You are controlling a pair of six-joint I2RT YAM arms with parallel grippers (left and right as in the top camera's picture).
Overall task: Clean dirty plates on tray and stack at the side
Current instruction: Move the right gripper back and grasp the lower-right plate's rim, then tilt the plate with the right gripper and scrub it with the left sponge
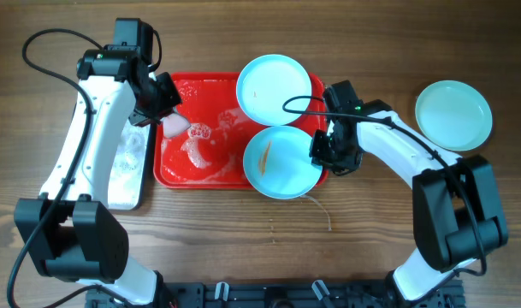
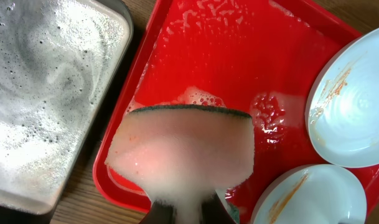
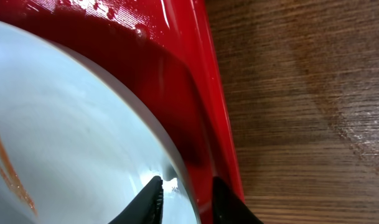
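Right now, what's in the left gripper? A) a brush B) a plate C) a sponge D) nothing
C: in the left wrist view the left gripper is shut on a foamy pink sponge with a dark scouring edge.

No text, label, brand, number or sign readable anywhere, none on the plates (image 1: pixel 274 89) or the red tray (image 1: pixel 204 90).
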